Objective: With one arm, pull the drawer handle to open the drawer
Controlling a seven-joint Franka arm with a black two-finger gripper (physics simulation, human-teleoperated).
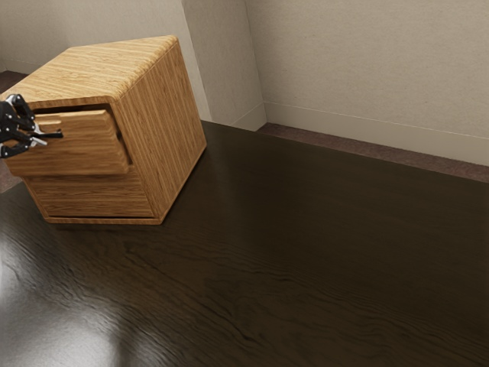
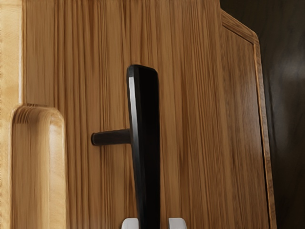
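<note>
The end effector (image 1: 47,137) holds the black handle (image 2: 143,143) tight, so pull the drawer (image 1: 76,145) straight out toward eight o'clock, slowly.

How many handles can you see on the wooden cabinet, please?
1: the black handle on the partly open upper drawer; another may be hidden on the lower front.

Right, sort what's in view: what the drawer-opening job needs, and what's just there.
Job: gripper, black drawer handle, upper drawer, partly pulled out.
Just there: wooden cabinet body, dark wooden table, wall.
</note>
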